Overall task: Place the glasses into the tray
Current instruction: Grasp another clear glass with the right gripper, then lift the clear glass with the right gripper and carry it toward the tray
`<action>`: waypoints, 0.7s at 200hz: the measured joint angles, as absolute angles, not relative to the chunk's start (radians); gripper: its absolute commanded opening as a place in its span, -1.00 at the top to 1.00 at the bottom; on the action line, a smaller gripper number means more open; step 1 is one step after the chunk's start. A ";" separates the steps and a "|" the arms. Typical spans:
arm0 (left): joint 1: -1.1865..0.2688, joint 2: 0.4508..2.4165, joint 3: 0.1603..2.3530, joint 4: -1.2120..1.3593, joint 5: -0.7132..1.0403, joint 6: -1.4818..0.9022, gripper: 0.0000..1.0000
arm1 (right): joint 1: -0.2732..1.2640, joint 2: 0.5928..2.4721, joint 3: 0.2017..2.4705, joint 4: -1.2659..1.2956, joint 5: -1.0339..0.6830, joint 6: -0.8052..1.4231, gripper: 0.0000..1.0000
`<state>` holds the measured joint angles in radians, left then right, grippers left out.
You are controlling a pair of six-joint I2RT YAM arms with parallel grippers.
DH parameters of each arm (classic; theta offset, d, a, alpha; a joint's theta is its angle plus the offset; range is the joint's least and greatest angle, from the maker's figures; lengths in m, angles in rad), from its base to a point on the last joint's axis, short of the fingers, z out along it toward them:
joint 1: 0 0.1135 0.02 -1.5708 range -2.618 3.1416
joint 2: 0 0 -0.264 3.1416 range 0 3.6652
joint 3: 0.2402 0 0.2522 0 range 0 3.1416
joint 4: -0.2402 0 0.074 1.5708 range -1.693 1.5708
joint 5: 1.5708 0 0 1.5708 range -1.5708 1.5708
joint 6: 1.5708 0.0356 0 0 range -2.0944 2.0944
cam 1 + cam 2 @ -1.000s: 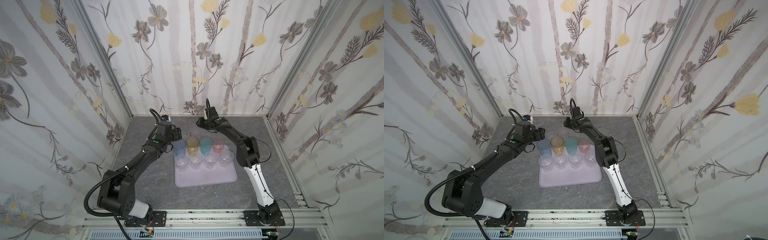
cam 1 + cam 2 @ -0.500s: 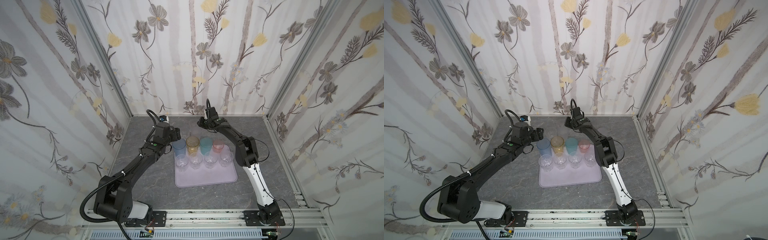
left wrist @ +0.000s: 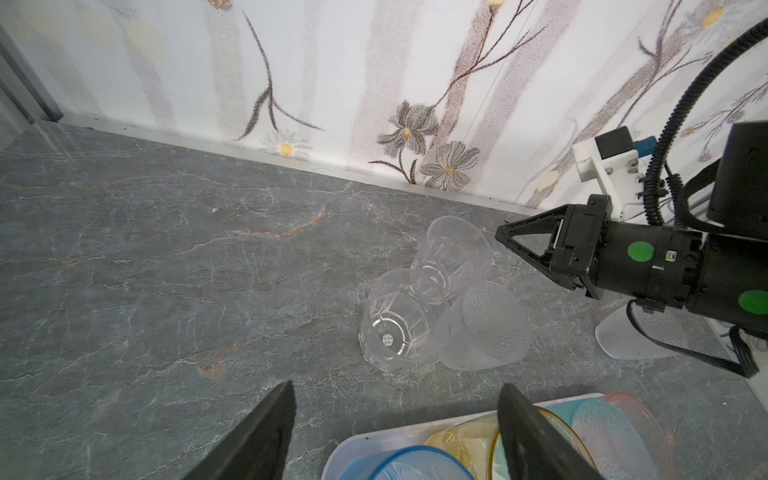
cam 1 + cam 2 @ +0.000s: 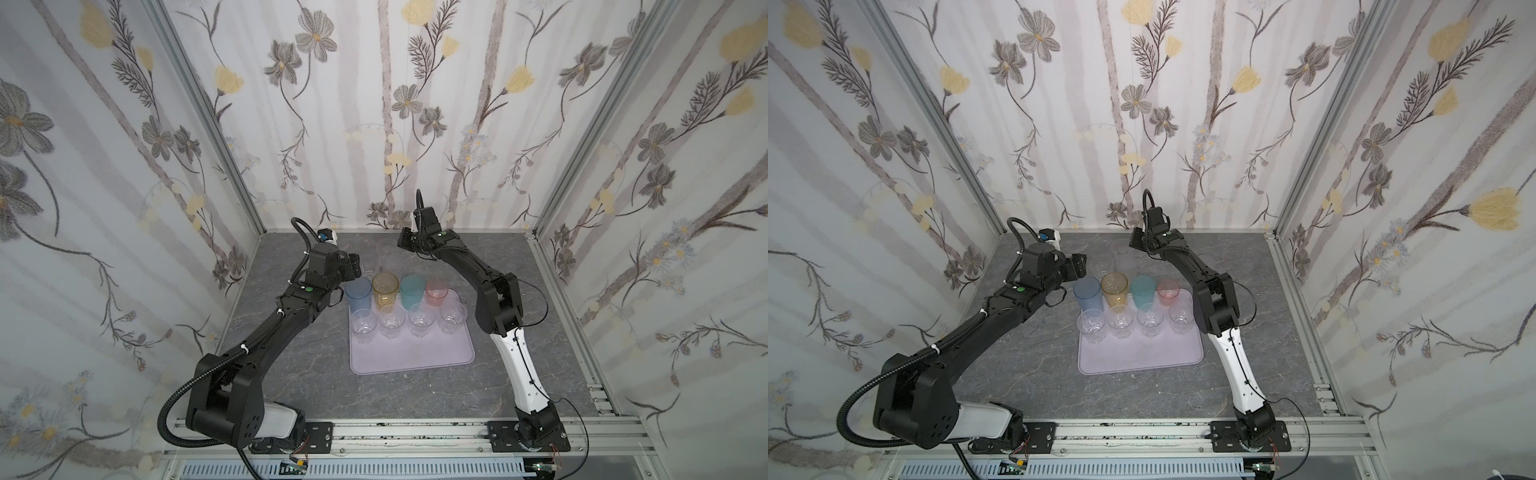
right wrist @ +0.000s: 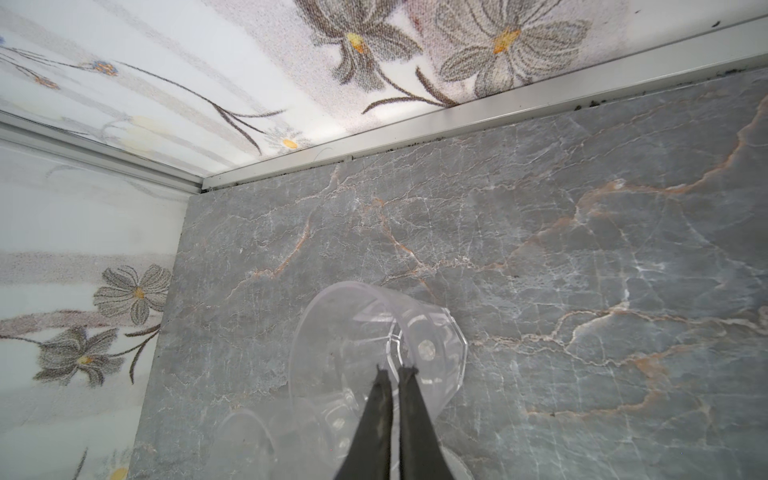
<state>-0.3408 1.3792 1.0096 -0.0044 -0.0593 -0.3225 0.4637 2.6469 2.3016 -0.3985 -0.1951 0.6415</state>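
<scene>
Where right gripper (image 5: 395,370) pinches, clear glass (image 5: 345,328) (tilted)

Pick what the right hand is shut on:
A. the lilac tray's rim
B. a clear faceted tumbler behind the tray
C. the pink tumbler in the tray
B: in the right wrist view the right hand pinches the wall of a tilted clear tumbler, which sits behind the tray, away from the pink tumbler.

Top views high, angled down, wrist views low, close, sharing clear tumblers (image 3: 395,320)
</scene>
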 measured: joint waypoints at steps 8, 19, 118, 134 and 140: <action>-0.341 1.368 1.010 -0.004 -0.060 -0.323 -0.58 | 0.460 2.634 2.287 -0.398 -0.195 0.635 0.84; -0.341 1.350 1.003 0.002 -0.065 -0.325 -0.58 | 0.455 2.617 2.267 -0.399 -0.194 0.635 0.85; -0.342 1.296 0.919 0.014 -0.097 -0.337 -0.59 | 0.439 2.574 2.214 -0.400 -0.197 0.616 0.36; -0.342 1.318 0.920 0.015 -0.097 -0.337 -0.59 | 0.440 2.574 2.214 -0.400 -0.199 0.616 0.26; -0.342 1.326 0.921 0.015 -0.096 -0.337 -0.59 | 0.442 2.576 2.214 -0.399 -0.199 0.614 0.26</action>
<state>-0.3416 1.3258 0.9215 0.0147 -0.0963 -0.3374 0.4419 2.5755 2.2135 -0.3992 -0.1989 0.6140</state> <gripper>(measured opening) 0.795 0.364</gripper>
